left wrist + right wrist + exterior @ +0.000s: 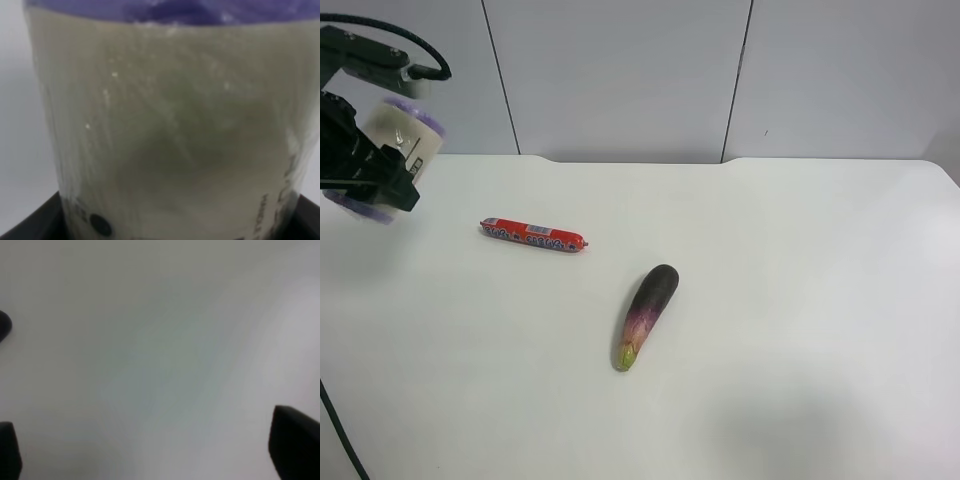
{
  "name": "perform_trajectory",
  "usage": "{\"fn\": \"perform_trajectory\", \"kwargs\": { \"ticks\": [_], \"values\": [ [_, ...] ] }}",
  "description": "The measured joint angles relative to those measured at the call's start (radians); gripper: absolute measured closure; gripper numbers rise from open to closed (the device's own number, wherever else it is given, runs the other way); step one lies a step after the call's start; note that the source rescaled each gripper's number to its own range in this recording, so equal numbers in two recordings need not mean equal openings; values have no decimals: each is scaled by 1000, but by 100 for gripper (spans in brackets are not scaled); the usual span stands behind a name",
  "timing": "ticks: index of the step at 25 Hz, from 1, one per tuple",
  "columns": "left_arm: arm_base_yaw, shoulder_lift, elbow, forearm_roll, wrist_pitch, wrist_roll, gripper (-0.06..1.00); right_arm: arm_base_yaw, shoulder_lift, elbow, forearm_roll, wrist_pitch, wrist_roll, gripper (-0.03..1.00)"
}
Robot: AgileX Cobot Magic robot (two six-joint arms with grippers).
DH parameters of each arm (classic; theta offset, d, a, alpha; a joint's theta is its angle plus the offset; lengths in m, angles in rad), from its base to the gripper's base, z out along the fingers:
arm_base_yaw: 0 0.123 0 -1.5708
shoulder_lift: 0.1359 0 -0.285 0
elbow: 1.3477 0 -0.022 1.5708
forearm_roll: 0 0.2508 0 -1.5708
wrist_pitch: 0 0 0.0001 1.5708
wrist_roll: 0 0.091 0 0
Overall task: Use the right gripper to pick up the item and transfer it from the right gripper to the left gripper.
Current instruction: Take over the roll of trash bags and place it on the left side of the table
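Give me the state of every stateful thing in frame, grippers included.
item: lifted off the table, clamped in the left gripper's jaws
left gripper: shut on the item, raised
right gripper: jaws open, empty
red sausage stick: lying flat on the table, free
eggplant: lying flat on the table, free

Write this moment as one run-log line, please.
left claw: shut on item | right claw: open, empty | handover: done | table: sausage, eggplant
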Motion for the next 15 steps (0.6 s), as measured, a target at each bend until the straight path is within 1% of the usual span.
{"fn": "perform_trajectory", "kwargs": {
  "ticks": [2,6,10,15],
  "values": [
    [15,53,0,0,13,0,94,0,0,0,0,0,-1,-3],
    [16,148,0,-5,18,0,94,0,0,0,0,0,-1,-3],
    [17,234,0,-36,17,0,94,0,0,0,0,0,-1,-3],
    [17,332,0,-52,15,-2,94,0,0,0,0,0,-1,-3]
  ]
}}
